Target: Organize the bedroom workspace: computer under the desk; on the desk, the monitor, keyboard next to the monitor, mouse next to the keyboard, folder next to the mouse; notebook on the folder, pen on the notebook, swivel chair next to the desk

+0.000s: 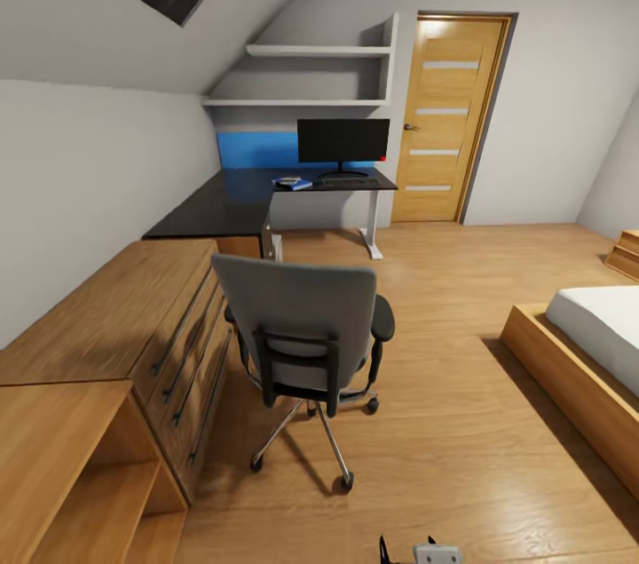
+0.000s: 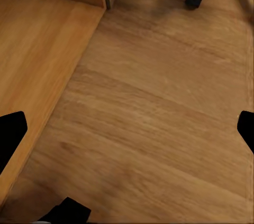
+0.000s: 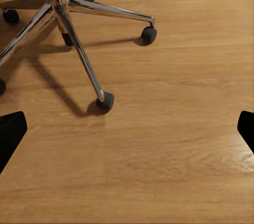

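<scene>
The swivel chair (image 1: 306, 342) stood on the wooden floor (image 1: 444, 422), well apart from the desk (image 1: 240, 200), its back toward the camera. The monitor (image 1: 343, 142) stood on the desk, with the blue folder (image 1: 292, 183) beside it. Both the left gripper (image 2: 127, 134) and the right gripper (image 3: 127, 129) were spread wide, holding nothing, above the floor.
</scene>
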